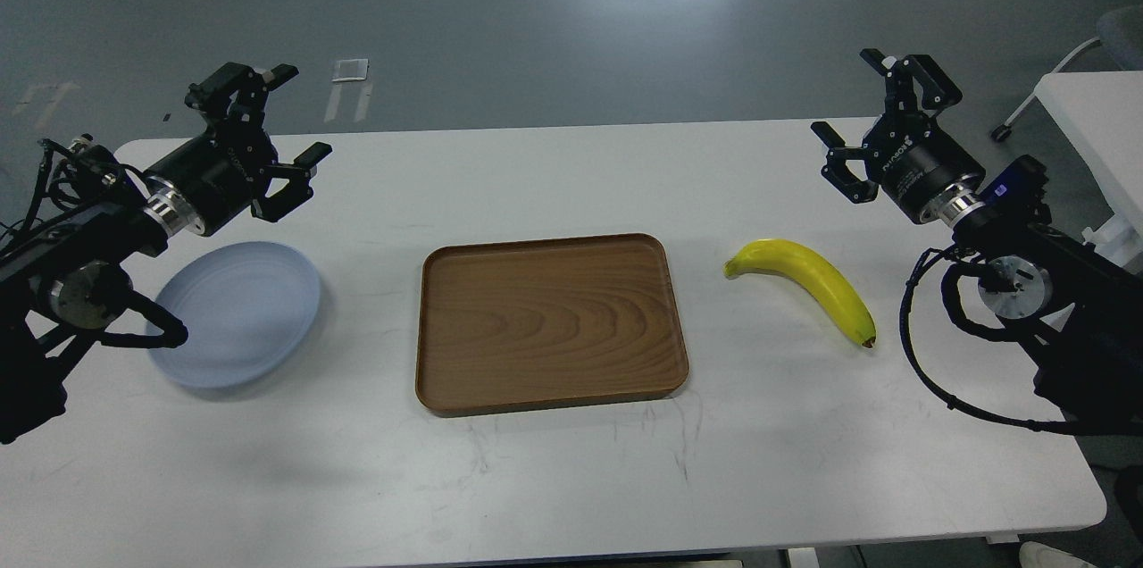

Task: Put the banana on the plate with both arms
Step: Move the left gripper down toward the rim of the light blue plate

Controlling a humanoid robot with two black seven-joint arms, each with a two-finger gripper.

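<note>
The yellow banana (808,280) lies on the white table at the right, greenish stem end toward the tray, brown tip toward me. The pale blue-grey plate (239,313) rests on the table at the left with nothing on it. My left gripper (302,112) hovers open above the table just beyond the plate, its fingers spread and holding nothing. Above the table's far right part my right gripper (850,96) is open too, up and to the right of the banana and apart from it.
A brown wooden tray (549,321) with rounded corners sits at the table's middle, between plate and banana. The white table (571,461) has bare room in front. A second white table (1094,117) stands off to the far right.
</note>
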